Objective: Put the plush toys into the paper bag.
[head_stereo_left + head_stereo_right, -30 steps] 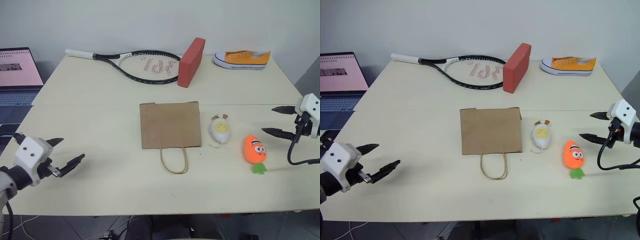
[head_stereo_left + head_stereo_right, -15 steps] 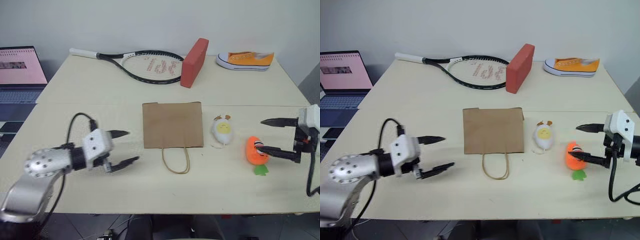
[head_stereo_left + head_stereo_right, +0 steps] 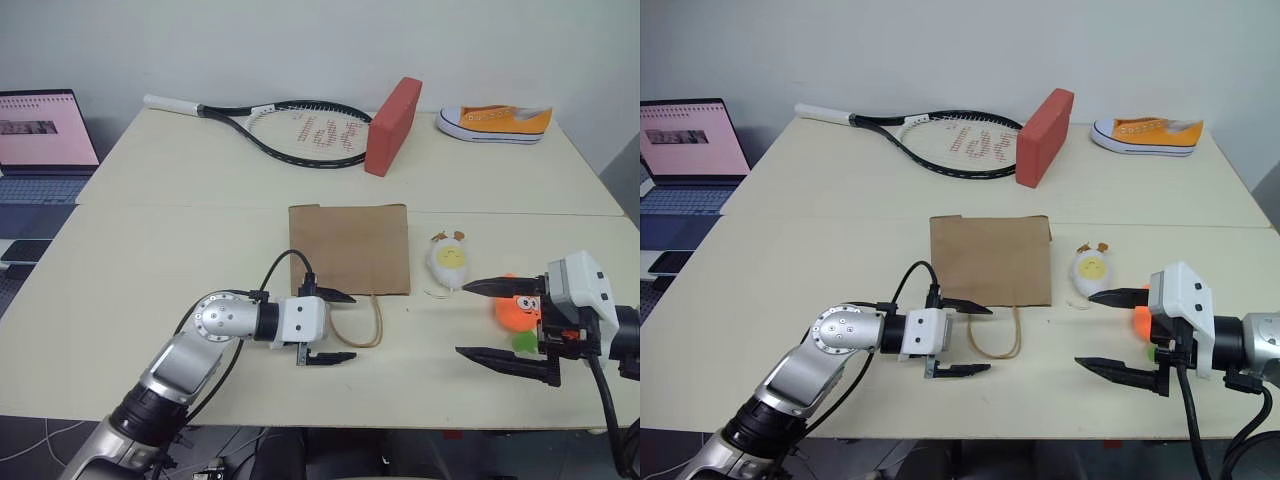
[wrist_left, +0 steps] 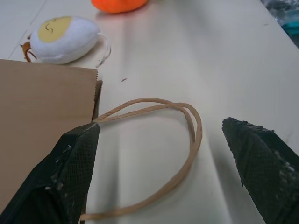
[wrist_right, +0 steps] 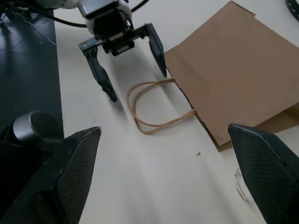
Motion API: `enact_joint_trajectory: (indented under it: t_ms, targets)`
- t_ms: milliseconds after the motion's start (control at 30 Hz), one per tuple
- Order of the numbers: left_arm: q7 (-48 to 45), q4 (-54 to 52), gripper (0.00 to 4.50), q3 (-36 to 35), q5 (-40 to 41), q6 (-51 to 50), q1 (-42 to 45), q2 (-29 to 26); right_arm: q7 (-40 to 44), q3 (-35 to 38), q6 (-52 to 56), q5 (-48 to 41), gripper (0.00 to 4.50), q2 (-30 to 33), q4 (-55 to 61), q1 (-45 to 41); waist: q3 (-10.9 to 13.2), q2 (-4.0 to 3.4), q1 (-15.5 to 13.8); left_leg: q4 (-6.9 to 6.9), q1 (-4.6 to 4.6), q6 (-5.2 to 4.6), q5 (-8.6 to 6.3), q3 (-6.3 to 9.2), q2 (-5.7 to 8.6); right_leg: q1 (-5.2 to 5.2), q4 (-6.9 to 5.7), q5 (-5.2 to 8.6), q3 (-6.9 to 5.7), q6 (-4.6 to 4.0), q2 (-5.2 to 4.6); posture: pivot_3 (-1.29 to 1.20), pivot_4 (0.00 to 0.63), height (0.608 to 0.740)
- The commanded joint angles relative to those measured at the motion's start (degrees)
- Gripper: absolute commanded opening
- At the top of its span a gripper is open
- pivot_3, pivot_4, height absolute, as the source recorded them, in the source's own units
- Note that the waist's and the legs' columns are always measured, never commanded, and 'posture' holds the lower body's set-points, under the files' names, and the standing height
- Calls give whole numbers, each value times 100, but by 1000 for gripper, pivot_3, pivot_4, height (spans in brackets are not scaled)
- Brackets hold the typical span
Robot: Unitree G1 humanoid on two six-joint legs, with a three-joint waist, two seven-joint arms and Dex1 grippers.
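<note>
nearest, left tool [image 3: 337, 328] spread wide and empty, level with the table [image 3: 150, 260], fingers straddling the near side of the bag's loop handles [image 3: 362, 325]; right tool [image 3: 492, 320] likewise wide open, holding nothing, hanging just in front of the carrot toy [image 3: 512, 310]. best to close on the handles near the bag's mouth, then lift gently so the flat paper bag [image 3: 349, 248] gapes instead of sliding. beyond, egg toy [image 3: 450, 260] just beside the bag's right edge, apart from it. worth opening the bag fully before reaching for either toy. far back: racket [image 3: 290, 128], red block [image 3: 390, 124], orange sneaker [image 3: 495, 121].
</note>
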State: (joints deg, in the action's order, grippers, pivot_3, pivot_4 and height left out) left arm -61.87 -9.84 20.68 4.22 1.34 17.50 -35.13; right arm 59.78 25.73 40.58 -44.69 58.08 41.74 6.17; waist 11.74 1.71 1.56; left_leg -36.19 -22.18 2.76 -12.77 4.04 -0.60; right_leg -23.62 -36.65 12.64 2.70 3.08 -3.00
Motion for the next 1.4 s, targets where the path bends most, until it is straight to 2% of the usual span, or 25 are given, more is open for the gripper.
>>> enact_joint_trajectory:
  t_ms: [33, 167, 267, 533, 667, 700, 767, 867, 1033, 1200, 1233, 1400]
  targets:
    - [93, 313, 4468, 123, -243, 446, 151, 169, -63, 172, 20, -172, 4500, 22, 161, 36, 0, 0, -3, 0, 0, 0, 0, 2, 0, 0, -2, 0, -1, 0, 0, 0, 150, 740]
    - [159, 680, 4468, 168, -381, 699, 269, 365, -133, 208, 81, -261, 4500, 44, 241, 67, 0, 0, -6, 4, 2, 0, 0, 11, 0, 0, -8, 0, -6, 1, 2, 0, 150, 740]
    - [160, 786, 3896, 170, -409, 783, 287, 450, -178, 236, 117, -326, 4500, 61, 276, 98, -1, 0, -7, 4, 0, 0, 0, 15, 2, 1, -8, -1, -8, 2, 2, 0, 150, 740]
    - [69, 833, 1425, 255, -429, 788, 285, 583, -256, 158, 100, -296, 4500, 51, 313, 193, -1, 0, -6, 3, 1, 0, 0, 17, 2, 3, -8, -2, -9, 4, 2, 0, 150, 740]
    - [-58, 698, 187, 192, -135, 348, 274, 624, -477, 25, 43, -75, 4500, -14, 278, 216, -1, 0, -6, 3, 1, 0, 0, 18, 2, 4, -8, -2, -9, 4, 2, 0, 150, 740]
    - [-92, 616, 29, 127, 11, 116, 295, 642, -571, -53, 29, 29, 4500, -38, 258, 207, -1, 1, -5, 3, 1, 0, 0, 18, 2, 4, -8, -2, -10, 4, 2, 0, 150, 740]
    - [-120, 457, 29, 5, 283, -320, 346, 673, -657, -187, -19, 165, 4500, -83, 222, 217, -1, 1, -3, 3, 1, 0, 0, 18, 2, 4, -8, -2, -10, 4, 2, 0, 150, 740]
    - [-194, 157, 0, -217, 836, -1185, 478, 651, -802, -389, -129, 310, 3944, -260, 169, 214, -1, 1, -2, 3, 1, 0, 0, 21, 2, 4, -8, -2, -13, 4, 2, 0, 150, 740]
    - [-197, -2, 0, -627, 1585, -2526, 921, 579, -874, -722, -342, 518, 2108, -526, 139, 279, -1, 1, 1, 3, -1, 0, 0, 29, 3, 4, -9, -1, -18, 5, 4, 0, 150, 740]
    - [105, 85, 0, -964, 2005, -3316, 1386, 756, -1214, -1354, -505, 813, 132, -954, 73, 116, -1, 1, 11, 3, -5, 0, 0, 36, 4, 4, -9, -1, -21, 5, 7, 0, 150, 740]
    - [166, 107, 0, -1002, 2055, -3432, 1468, 790, -1314, -1549, -564, 938, 19, -1074, 26, 35, -1, 1, 13, 3, -5, 0, 0, 36, 4, 4, -9, -1, -20, 6, 7, 0, 150, 740]
    - [494, 99, 0, -1198, 2289, -3928, 1797, 972, -1831, -2472, -892, 1691, 19, -1728, -440, -481, -1, 2, 26, 2, -6, 0, 0, 41, 4, 4, -10, -1, -20, 6, 10, 0, 150, 740]
